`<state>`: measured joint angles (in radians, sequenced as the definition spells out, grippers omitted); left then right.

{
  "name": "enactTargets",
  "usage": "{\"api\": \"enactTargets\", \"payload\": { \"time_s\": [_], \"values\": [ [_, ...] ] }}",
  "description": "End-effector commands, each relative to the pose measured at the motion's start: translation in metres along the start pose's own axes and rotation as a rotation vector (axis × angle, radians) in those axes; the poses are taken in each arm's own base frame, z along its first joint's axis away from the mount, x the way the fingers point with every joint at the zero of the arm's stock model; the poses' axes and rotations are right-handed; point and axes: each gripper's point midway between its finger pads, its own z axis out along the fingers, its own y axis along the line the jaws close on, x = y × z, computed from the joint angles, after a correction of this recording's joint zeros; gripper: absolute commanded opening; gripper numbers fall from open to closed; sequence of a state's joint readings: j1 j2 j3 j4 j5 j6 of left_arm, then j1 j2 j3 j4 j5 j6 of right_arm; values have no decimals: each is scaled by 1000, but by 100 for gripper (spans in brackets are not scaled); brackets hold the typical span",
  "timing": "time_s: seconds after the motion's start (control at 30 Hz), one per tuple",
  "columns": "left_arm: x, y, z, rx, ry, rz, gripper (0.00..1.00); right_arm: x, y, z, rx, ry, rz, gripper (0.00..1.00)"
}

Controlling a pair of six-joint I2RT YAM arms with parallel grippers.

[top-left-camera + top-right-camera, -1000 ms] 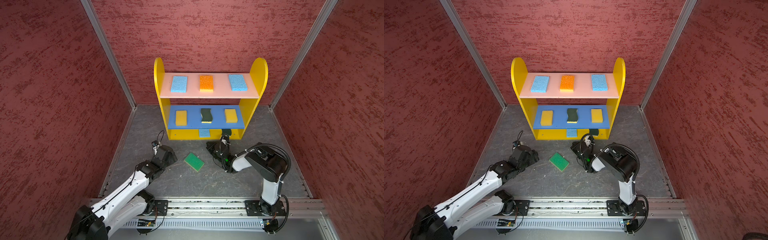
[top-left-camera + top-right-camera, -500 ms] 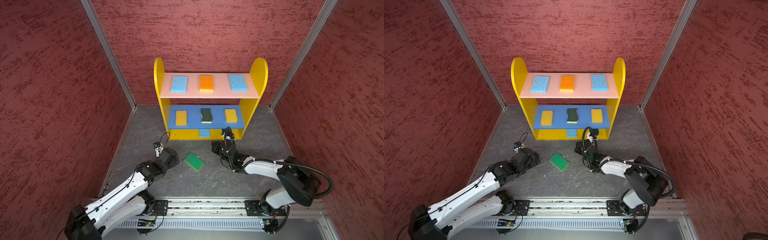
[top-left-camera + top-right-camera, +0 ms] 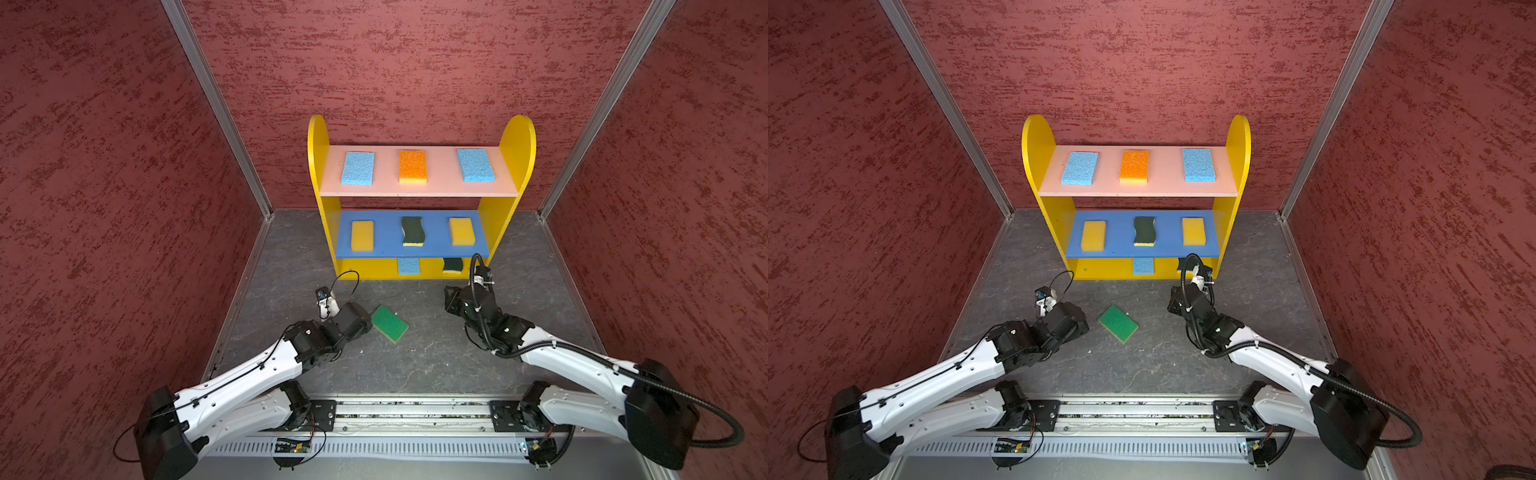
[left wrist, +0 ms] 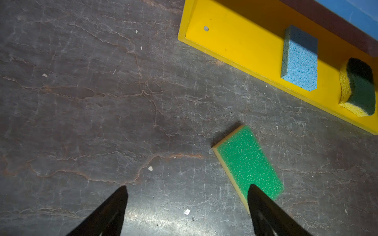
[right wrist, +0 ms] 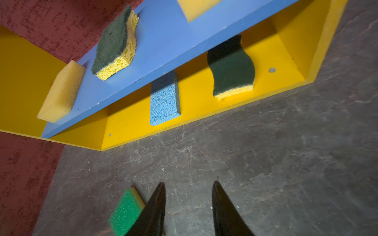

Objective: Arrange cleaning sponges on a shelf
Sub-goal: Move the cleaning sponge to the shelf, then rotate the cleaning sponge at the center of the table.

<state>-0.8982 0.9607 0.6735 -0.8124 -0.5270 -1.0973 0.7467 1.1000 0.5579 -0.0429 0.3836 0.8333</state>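
The shelf [image 3: 515,145] [image 3: 1038,145] stands at the back wall. Its pink board holds two light blue sponges and an orange-topped one [image 3: 412,166]. Two yellow sponges and a dark green wavy one [image 3: 412,230] lie on the blue board. On the bottom board are a light blue sponge [image 5: 163,102] and a dark green wavy sponge [image 3: 453,264] [image 5: 231,69]. A bright green sponge [image 3: 389,323] [image 4: 247,161] lies on the floor. My left gripper [image 4: 188,187] is open beside it, one fingertip [image 4: 257,196] over its near corner. My right gripper [image 5: 188,183] is open and empty, in front of the shelf.
Red textured walls with metal corner posts [image 3: 216,108] close in the grey stone-look floor [image 3: 415,365] on three sides. The arms' mounting rail [image 3: 411,411] runs along the front edge. Small white crumbs dot the floor.
My right gripper has opened and its arm has swung its elbow out to the right. My left gripper has opened wider and moved right, up to the bright green sponge.
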Motion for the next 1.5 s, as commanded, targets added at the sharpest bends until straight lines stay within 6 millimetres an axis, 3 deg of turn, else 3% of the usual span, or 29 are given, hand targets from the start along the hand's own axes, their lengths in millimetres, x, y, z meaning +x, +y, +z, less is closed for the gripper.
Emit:
{"api": "enactTargets", "payload": {
  "time_s": [0.0,0.2,0.37,0.9,1.07,1.47],
  "values": [
    [1,-3,-1,-15,-11,-60,93,1,-24,-7,79,-9,-29,48],
    [16,-18,6,-39,30,-69,95,-4,-43,-22,120,-25,-33,62],
    [30,-42,14,-48,98,-65,99,-7,-63,-31,162,-46,-13,72],
    [87,-107,42,-2,325,-131,99,-5,-78,-33,151,2,-45,77],
    [95,-124,50,-1,357,-121,99,-6,-81,-34,150,2,-53,78],
    [106,-125,66,-74,431,-131,99,-7,-84,-34,130,-23,-30,80]
  ]
}}
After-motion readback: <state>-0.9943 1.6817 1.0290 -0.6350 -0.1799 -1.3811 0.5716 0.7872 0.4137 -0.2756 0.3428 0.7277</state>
